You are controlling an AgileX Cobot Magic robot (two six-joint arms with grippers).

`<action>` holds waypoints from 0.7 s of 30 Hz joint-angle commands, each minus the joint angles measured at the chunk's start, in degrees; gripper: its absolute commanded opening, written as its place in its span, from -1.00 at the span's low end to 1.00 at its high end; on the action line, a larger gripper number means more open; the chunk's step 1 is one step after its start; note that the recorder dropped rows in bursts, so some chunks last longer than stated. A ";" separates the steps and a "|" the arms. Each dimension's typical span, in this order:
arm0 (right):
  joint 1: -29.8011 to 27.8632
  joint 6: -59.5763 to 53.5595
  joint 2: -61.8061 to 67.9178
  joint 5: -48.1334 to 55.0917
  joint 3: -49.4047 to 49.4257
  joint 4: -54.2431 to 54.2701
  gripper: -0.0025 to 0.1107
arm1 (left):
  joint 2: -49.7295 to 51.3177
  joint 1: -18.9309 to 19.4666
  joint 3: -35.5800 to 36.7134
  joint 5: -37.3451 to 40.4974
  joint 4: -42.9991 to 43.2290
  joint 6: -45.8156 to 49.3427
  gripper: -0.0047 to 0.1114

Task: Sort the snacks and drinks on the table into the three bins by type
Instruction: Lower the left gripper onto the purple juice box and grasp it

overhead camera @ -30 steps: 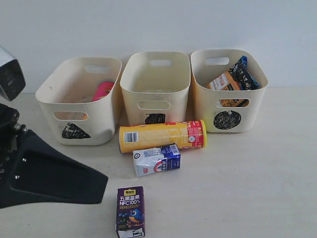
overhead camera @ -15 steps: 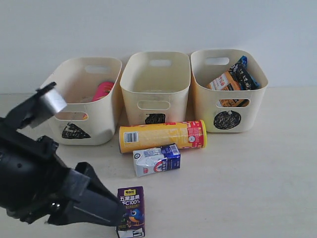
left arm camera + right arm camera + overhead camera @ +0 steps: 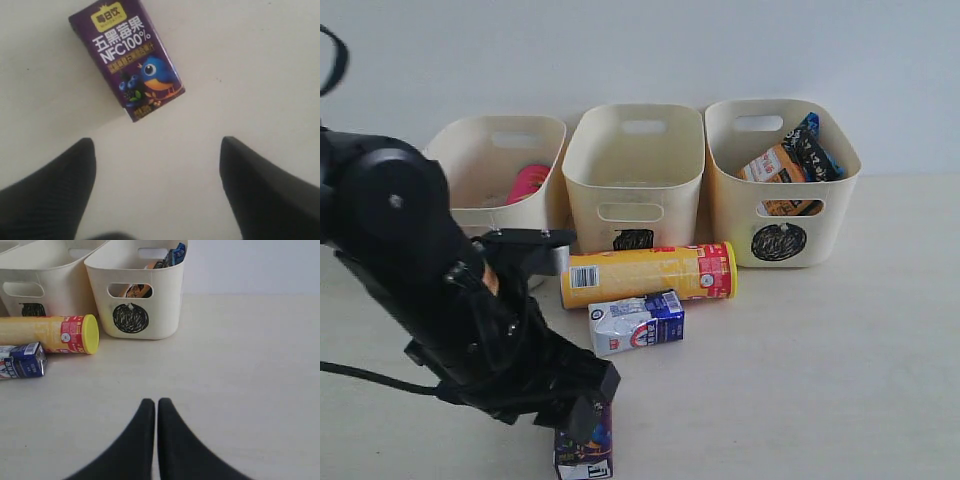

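Bending low over the worktop (image 3: 820,350), the left arm (image 3: 410,250) points its left hand (image 3: 156,145) downward, fingers spread wide apart and gripping nothing. The dark purple carton (image 3: 127,60) sits just ahead of the fingertips, untouched. Beyond that hand lie the white and blue carton (image 3: 636,321) and the yellow tube (image 3: 645,273), in front of the three bins (image 3: 633,115). The right hand (image 3: 156,402) is held low, fingers pressed together and empty, facing the circle bin (image 3: 135,285).

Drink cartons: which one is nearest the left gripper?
The dark purple carton with the bird picture, just ahead of the open left gripper; the white-and-blue carton lies beside the yellow chip tube.
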 commanded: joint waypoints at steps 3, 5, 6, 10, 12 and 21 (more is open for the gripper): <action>0.01 -0.10 -0.29 -0.44 -0.04 0.18 -0.96 | 9.07 -0.64 -4.97 -0.64 3.91 -4.07 0.22; 0.01 -0.10 -0.29 -0.44 -0.04 0.18 -0.96 | 11.13 -0.64 -6.15 -1.14 4.45 -4.50 0.24; 0.01 -0.10 -0.29 -0.44 -0.04 0.18 -0.96 | 12.62 -0.64 -6.81 -1.77 4.47 -4.50 0.30; 0.01 -0.10 -0.29 -0.44 -0.04 0.37 -0.96 | 16.86 -0.64 -9.27 -1.73 4.47 -4.50 0.58; 0.01 -0.10 -0.29 -0.44 -0.04 0.62 -0.96 | 18.68 -0.64 -10.11 -1.95 4.69 -4.50 0.70; 0.01 -0.10 -0.29 -0.44 -0.04 0.62 -0.96 | 23.17 -0.54 -11.78 -4.06 4.99 -5.77 0.51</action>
